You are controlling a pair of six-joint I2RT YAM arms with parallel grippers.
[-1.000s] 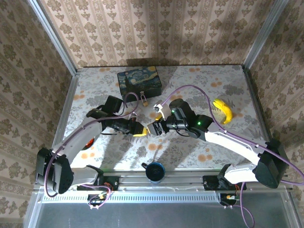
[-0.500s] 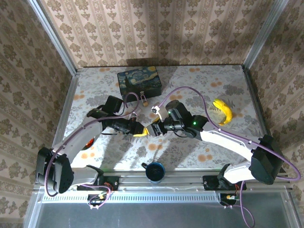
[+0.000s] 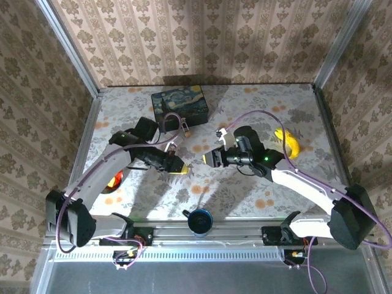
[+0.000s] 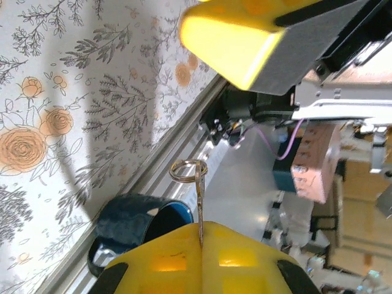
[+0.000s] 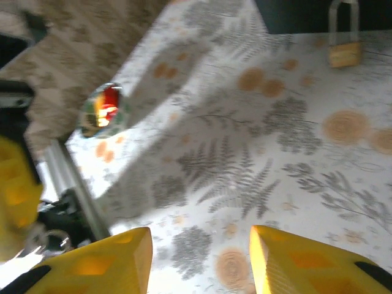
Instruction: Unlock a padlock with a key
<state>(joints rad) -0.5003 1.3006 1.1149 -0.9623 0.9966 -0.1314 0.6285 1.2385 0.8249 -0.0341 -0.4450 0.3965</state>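
Floral tabletop (image 3: 257,116), padlock (image 3: 185,130) apart from left end effector (image 3: 176,166) with key (image 4: 199,202)

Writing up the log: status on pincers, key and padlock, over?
Left pincer shut on key. Right pincer open, empty. Padlock at blue box front, no pincer on it. Bare cloth between it and right pincer.

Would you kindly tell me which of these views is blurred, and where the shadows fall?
Right wrist: blurred throughout, the padlock soft. Left wrist: the key ring crisp, the mug behind it softer. Top external: sharp, with arm shadows across the floral tablecloth.
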